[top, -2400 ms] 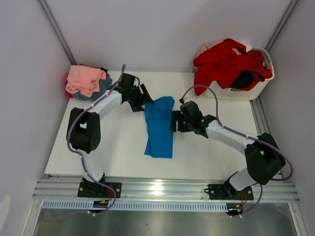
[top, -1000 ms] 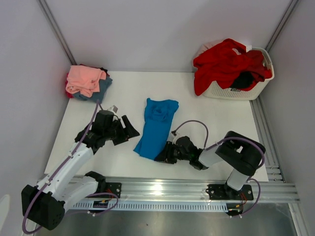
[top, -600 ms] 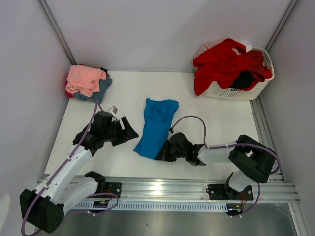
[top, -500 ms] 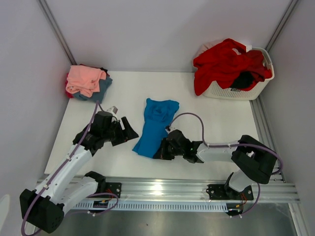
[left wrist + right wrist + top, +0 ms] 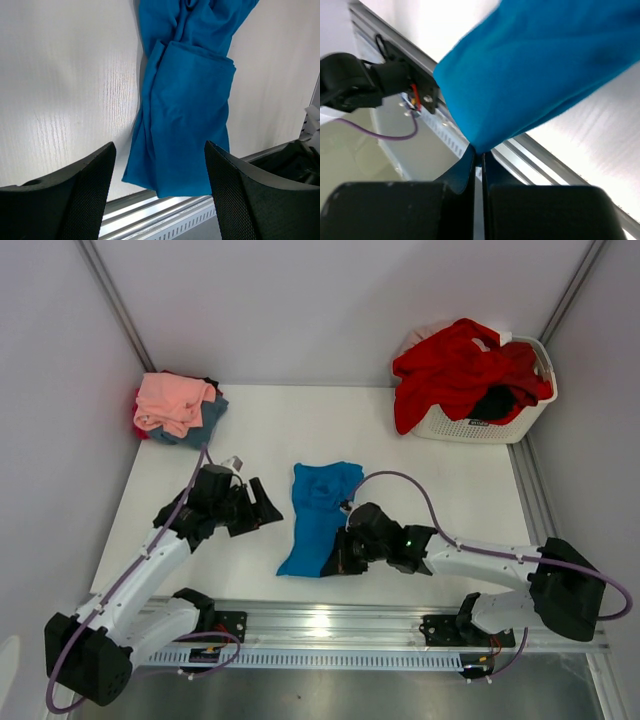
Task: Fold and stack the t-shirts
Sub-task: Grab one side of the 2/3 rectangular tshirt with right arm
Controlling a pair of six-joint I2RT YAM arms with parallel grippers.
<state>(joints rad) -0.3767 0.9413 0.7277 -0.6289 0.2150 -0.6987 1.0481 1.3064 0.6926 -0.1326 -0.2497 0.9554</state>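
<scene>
Bright blue t-shirt [image 5: 318, 515] lay in the centre of the top view, folded lengthwise into a narrow strip that ran from mid-table toward the lower edge of the frame. Its near end sat just short of the aluminium rail [image 5: 330, 625].

Right gripper [image 5: 478, 157] was clenched on the near hem. In the right wrist view the fingers met on a thin corner of the blue cloth, which rose away from them. Judged purpose: the hem was held so the near end could be carried over the far end for a crosswise fold.

Left gripper [image 5: 264, 511] hovered left of the strip with its jaws spread and nothing between them. Its camera looked down the shirt's length. It was probably placed to pin or take the other near corner, though it was still well above the table [image 5: 260, 430].

Folded stack [image 5: 176, 405] sat at upper left, salmon pink on top, slate blue beneath. It was kept well apart from the working area as the destination.

White basket [image 5: 478, 426] at upper right held a red shirt [image 5: 455, 365] and a black one, unfolded. Task judged partway done.
</scene>
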